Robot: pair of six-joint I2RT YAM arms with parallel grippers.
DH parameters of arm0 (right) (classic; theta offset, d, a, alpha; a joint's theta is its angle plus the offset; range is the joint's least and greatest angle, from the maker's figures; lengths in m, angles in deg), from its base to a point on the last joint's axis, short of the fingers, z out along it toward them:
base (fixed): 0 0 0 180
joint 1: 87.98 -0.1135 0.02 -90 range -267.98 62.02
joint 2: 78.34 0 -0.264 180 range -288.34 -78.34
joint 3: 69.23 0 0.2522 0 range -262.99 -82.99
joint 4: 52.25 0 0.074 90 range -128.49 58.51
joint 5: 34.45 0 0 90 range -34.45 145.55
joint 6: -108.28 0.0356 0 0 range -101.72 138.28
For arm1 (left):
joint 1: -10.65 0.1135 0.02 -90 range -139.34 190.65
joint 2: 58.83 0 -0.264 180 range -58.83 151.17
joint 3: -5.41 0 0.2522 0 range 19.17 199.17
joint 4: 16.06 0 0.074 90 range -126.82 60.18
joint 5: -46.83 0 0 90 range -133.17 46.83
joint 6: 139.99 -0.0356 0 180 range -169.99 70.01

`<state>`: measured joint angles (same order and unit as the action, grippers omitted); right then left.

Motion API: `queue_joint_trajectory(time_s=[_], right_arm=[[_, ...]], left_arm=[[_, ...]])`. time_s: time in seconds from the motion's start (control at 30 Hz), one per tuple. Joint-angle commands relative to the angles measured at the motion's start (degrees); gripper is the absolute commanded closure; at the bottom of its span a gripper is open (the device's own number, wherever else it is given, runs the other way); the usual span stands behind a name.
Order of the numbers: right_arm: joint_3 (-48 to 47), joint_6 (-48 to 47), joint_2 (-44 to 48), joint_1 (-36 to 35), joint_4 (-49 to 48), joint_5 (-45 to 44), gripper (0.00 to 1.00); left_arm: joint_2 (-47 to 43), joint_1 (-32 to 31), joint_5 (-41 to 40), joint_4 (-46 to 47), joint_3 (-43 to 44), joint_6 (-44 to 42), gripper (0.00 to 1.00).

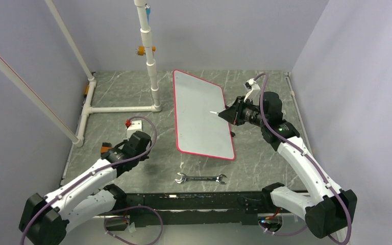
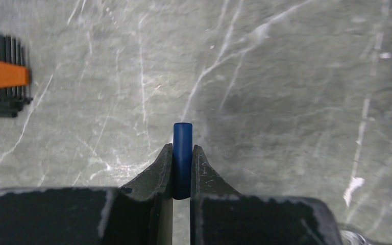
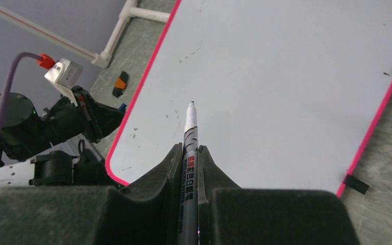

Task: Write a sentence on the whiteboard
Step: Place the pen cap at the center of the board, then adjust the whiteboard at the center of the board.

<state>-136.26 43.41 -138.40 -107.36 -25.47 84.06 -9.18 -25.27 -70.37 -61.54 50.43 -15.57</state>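
The whiteboard (image 1: 199,127) is propped up at a slant on the grey marbled table (image 1: 265,163) in the middle of the top view, its long sides running from the upper centre down toward the lower centre, its red-pink rim showing all round. The right gripper (image 1: 224,114) reaches in from the board's right edge, its jaws closed narrowly on a white marker (image 1: 214,112) that points left over the board's middle. In the right wrist view the marker's dark tip sits over the white surface near the left rim; whether it touches the board I cannot tell. That surface shows only a few small dark specks. The left gripper (image 2: 182,155) hovers over bare table at the lower left of the top view, pinching a short blue cap (image 2: 182,135) upright between its fingers. A wrench (image 1: 200,178) lies just below the board's near edge, apart from it
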Motion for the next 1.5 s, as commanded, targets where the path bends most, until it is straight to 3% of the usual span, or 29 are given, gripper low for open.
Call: queue_joint_trajectory(time_s=[0.0,0.3,0.73,0.87,1.0,1.03,1.23,1.47], right_arm=[[0.88,0.04,1.93,0.31,0.84,-4.15,1.0],[3.04,0.01,4.32,0.83,1.37,-9.25,1.0],[4.05,-0.97,5.97,1.36,2.81,-11.46,1.0],[4.06,-1.12,6.19,1.36,2.86,-11.69,1.0],[4.27,-0.88,6.86,1.42,2.85,-12.08,1.0],[4.38,-0.8,7.22,1.47,2.77,-12.29,1.0],[4.43,-1.09,9.32,1.37,3.68,-18.47,1.0],[4.49,-2.02,11.8,1.45,5.27,-22.36,1.0]], left_arm=[[4.19,0.63,-3.86,1.66,-0.19,7.03,1.0],[14.42,0.82,-1.64,2.82,1.7,7.33,0.97],[11.18,1.44,-1.68,5.21,-0.33,6.02,0.52],[6.98,1.44,-3.97,3.04,0.28,5.11,0.31],[1.87,1.42,-7.91,-0.45,3.19,1.32,0.03],[0.61,1.39,-8.59,-1.32,4.46,-0.01,0.01],[-4.54,1.39,-4.46,0.52,11.09,-6.71,0.01],[0.57,1.4,5.32,8.74,19.62,-14.44,0.02]])
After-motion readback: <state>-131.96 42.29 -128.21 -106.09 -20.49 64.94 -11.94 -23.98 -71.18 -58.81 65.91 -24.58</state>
